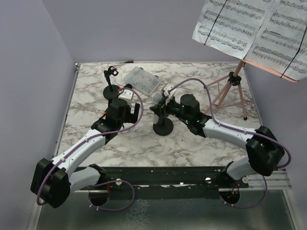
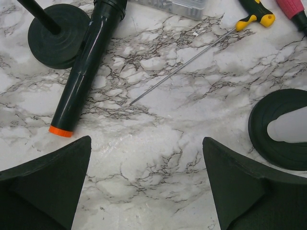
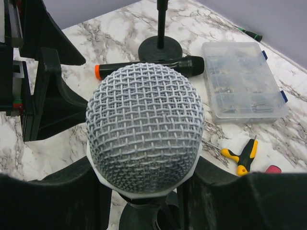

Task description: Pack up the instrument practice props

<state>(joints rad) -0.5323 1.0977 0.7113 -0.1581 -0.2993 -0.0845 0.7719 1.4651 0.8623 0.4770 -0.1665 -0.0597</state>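
While the right gripper (image 3: 144, 190) pinches the grey-headed microphone (image 3: 144, 129) just below its mesh, the axis stands upright over the holder base (image 1: 163, 127), frame centre. The left gripper (image 2: 146, 143) hangs spread; the black microphone (image 2: 86, 67) lies upper left of it. Handle and holder stem are hidden beneath the head, so seating cannot be confirmed.

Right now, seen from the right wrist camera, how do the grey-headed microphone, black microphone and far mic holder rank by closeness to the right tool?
1. grey-headed microphone, in its grip, centre.
2. black microphone, lying just behind.
3. mic holder, farthest back, upright.
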